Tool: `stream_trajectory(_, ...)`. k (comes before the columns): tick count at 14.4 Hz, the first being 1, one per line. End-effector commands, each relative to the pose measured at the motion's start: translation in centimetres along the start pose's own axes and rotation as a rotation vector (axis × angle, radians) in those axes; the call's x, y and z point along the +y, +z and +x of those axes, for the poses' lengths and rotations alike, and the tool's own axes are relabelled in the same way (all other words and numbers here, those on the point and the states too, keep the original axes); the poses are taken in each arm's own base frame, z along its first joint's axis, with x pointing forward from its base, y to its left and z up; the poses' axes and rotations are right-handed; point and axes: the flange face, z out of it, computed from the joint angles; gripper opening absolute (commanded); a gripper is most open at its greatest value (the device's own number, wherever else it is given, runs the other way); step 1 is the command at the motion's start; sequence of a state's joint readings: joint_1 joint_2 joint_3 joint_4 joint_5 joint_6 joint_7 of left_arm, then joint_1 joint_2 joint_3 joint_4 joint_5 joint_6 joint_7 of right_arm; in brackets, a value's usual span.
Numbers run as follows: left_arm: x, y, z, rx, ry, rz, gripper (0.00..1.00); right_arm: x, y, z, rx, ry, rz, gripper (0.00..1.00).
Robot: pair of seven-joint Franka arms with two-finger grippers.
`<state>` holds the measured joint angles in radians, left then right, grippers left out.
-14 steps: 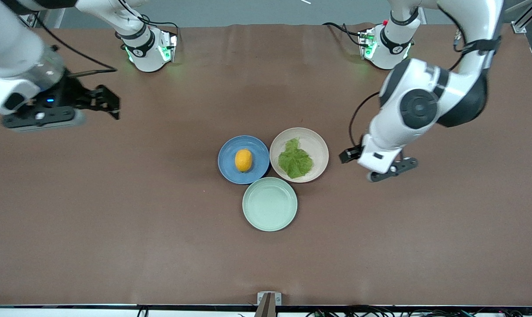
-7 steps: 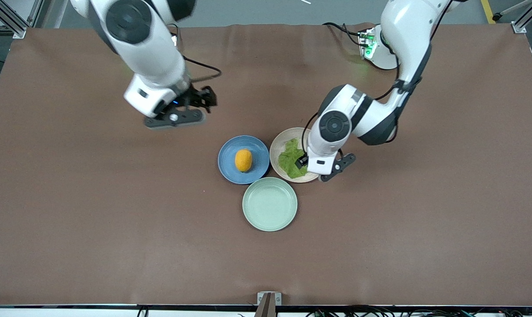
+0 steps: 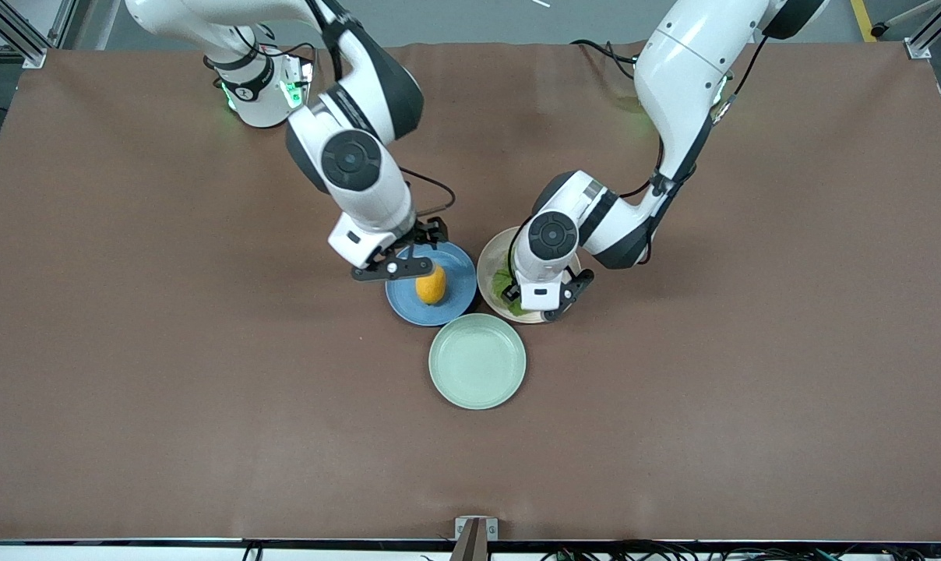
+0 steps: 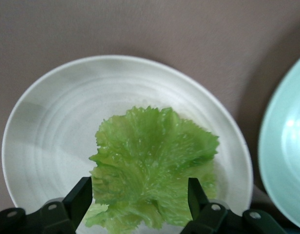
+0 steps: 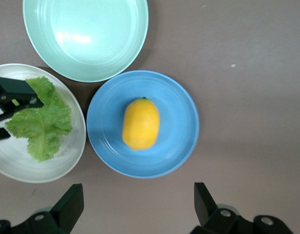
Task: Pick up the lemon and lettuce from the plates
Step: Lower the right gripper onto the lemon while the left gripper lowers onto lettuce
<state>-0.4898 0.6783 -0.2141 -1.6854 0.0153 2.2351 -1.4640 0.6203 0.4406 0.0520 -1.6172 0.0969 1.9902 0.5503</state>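
Front view: the lemon (image 3: 431,285) lies on the blue plate (image 3: 456,274), the lettuce (image 3: 507,282) on the cream plate (image 3: 488,269), the two plates just beside each other mid-desk. A mint plate (image 3: 477,361) sits nearer the camera, touching or almost touching both. The right pincer (image 3: 405,257) hangs over the blue plate's rim beside the lemon; the left pincer (image 3: 530,300) is over the lettuce. The brown desk (image 3: 206,389) looks matte and flat, with plenty of room around the plates.

Left wrist view: the left pincer (image 4: 140,204) is spread wide, its fingers (image 4: 81,197) straddling the lettuce (image 4: 152,168). The leaf looks light, limp and easily torn, lying low on the plate (image 4: 47,122); a pinch on its raised crinkled middle seems safest, since a flat edge may slip.

Right wrist view: the right pincer (image 5: 138,204) is open, its fingers (image 5: 69,202) off the blue plate (image 5: 181,122), not yet around the lemon (image 5: 140,123). The lemon looks firm, smooth and apt to roll; gripping across its narrow waist should hold best. The cream plate (image 5: 23,168) and mint plate (image 5: 86,34) crowd one side.
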Motion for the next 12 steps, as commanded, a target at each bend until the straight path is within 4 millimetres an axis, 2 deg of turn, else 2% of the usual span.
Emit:
stream_trajectory(1,-1.0,0.8,-0.6,0.018,-0.007,0.025,0.84,-1.1,3.7,0.6,-0.003,0.032,0.003,1.0)
stream_trajectory(3,-1.4,1.3,-0.7,0.016,-0.006,0.042,0.79,-1.4,6.5,0.8,-0.015,0.038,-0.005,1.0)
stream_trajectory(4,-1.5,1.5,-0.8,0.015,-0.005,0.045,0.72,-2.0,7.6,0.6,-0.015,0.045,-0.008,1.0)
stream_trajectory(6,-1.5,1.6,-1.0,0.015,-0.002,0.047,0.51,-2.2,9.4,0.9,-0.009,0.076,-0.016,1.0)
stream_trajectory(7,-1.5,1.5,-1.0,0.015,-0.002,0.049,0.37,-2.0,10.2,1.1,-0.012,0.081,-0.02,1.0)
stream_trajectory(9,-1.5,1.0,-0.8,0.017,-0.003,0.047,0.16,-0.9,11.5,2.1,-0.01,0.099,-0.024,1.0)
stream_trajectory(11,-1.5,-0.6,-0.4,0.021,-0.009,0.041,0.03,0.0,12.7,2.9,-0.006,0.116,-0.022,1.0)
stream_trajectory(12,-1.6,-1.6,0.0,0.024,-0.014,0.032,0.01,0.0,13.3,3.1,-0.002,0.117,-0.02,1.0)
